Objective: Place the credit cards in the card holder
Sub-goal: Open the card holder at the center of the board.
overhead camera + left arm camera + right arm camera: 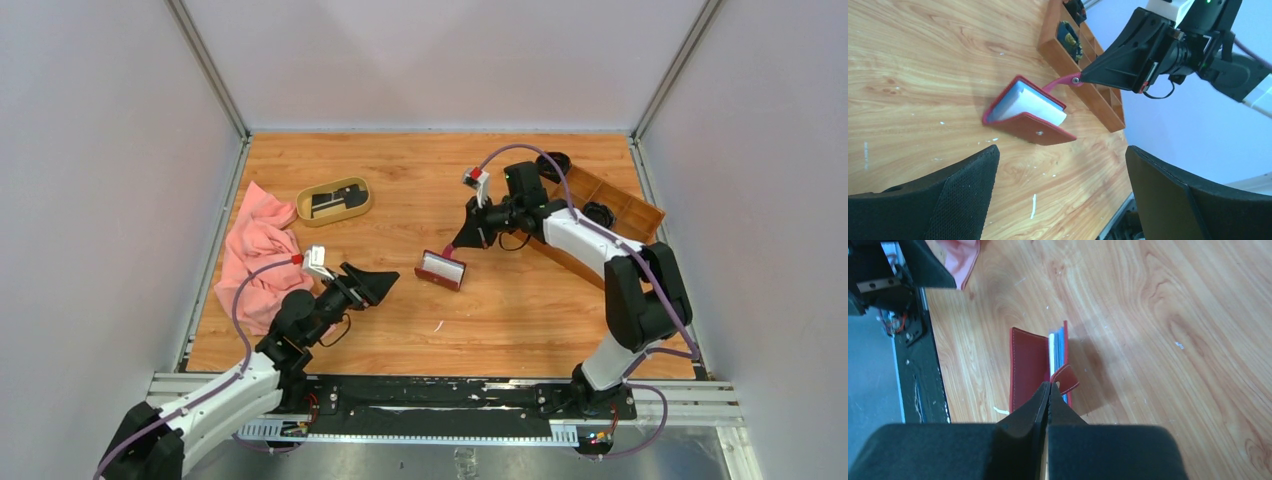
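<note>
Your right gripper (1049, 388) is pinching the snap tab (1066, 380) of the dark red leather card holder (441, 269), propping its pockets open mid-table so your left gripper (383, 283), gaping empty nearby, can feed in the thin flat credit cards (335, 199).

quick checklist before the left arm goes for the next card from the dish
1. Card holder held up and open, flaps apart: ok.
2. Right end effector shut on the snap tab, lifting the holder: ok.
3. Left end effector open with nothing between its fingers: ok.
4. Credit cards to be picked lie in the oval dish, dark and pale ones showing: ok.
5. Free pocket inside the card holder: cannot tell, pale layers fill the fold.
</note>
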`<state>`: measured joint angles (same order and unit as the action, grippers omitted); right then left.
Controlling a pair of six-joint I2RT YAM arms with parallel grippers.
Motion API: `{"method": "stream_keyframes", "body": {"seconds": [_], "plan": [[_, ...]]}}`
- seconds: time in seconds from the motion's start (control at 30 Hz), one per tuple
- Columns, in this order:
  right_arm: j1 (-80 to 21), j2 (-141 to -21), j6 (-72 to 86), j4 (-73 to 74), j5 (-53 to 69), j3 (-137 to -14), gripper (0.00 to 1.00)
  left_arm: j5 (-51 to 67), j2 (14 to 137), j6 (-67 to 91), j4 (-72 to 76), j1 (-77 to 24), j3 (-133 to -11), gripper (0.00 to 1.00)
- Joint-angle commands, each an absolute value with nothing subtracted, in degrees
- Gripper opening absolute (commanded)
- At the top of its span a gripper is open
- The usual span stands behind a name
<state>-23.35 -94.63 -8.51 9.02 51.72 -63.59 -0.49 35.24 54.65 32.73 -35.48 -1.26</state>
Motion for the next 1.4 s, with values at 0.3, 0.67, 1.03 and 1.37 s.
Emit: {"method": "stream_keyframes", "body": {"seconds": [0.3, 0.67, 1.03, 1.37], "plan": [[-20.14, -95.28, 12.8, -7.65, 55.66, -57.87, 0.0, 2.8, 47.85, 64.25, 32.1, -35.86, -8.62, 0.94], [-19.2, -100.97, 14.29, -4.66, 51.42, -58.42, 0.0, 0.12, 58.55, 59.85, 32.26, -38.3, -11.62, 0.89], [-18.81, -99.65, 11.98, -3.52, 55.07, -58.92, 0.0, -0.76, 64.72, 52.23, 32.05, -39.73, -19.48, 0.85], [-19.94, -100.0, 10.91, -4.13, 56.42, -58.63, 0.0, -2.99, 77.49, 55.85, 26.87, -40.73, -28.73, 0.86]]}}
